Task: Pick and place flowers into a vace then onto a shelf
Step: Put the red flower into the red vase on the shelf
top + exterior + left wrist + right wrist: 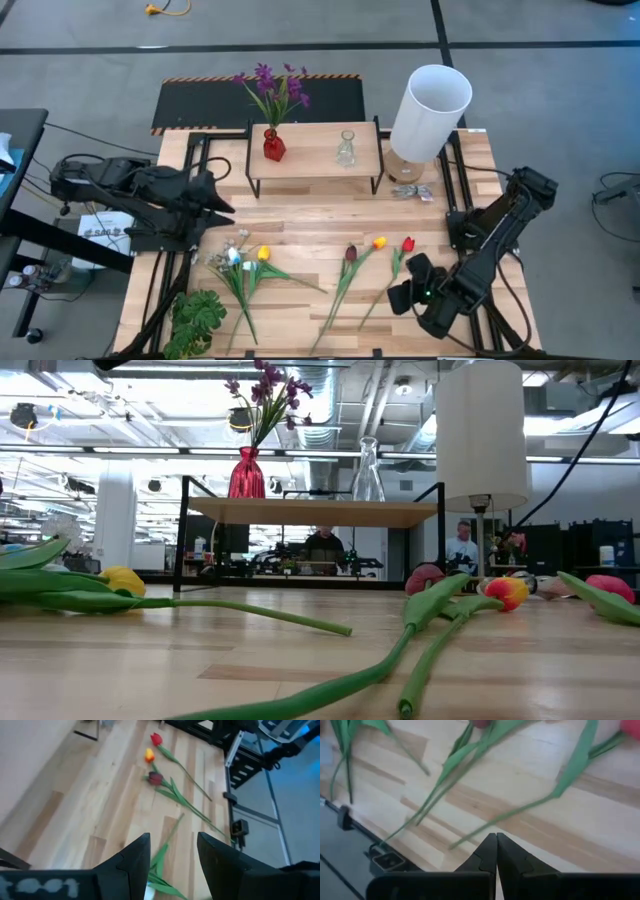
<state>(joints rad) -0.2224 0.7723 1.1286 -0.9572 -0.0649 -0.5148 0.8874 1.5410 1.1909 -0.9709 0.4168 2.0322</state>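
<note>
Several flowers lie flat on the table: a red tulip (407, 244), an orange one (380, 242), a maroon one (350, 253), a yellow one (263, 253) and white blossoms (232, 255). The shelf (315, 150) bears a red vase (273, 145) with purple flowers (275, 85) and a clear glass vase (346, 150). My left gripper (172, 852) hangs open over the table's left side (222, 205), with nothing between its fingers. My right gripper (496, 842) is shut, above the table near the red tulip's stem (520, 815), at the near right (398, 296).
A tall white cylinder (430, 110) stands right of the shelf, with a small crumpled thing (410, 192) at its foot. A green leafy plant (195, 320) lies at the near left corner. Bare wood (300, 215) stretches between the shelf and the flowers.
</note>
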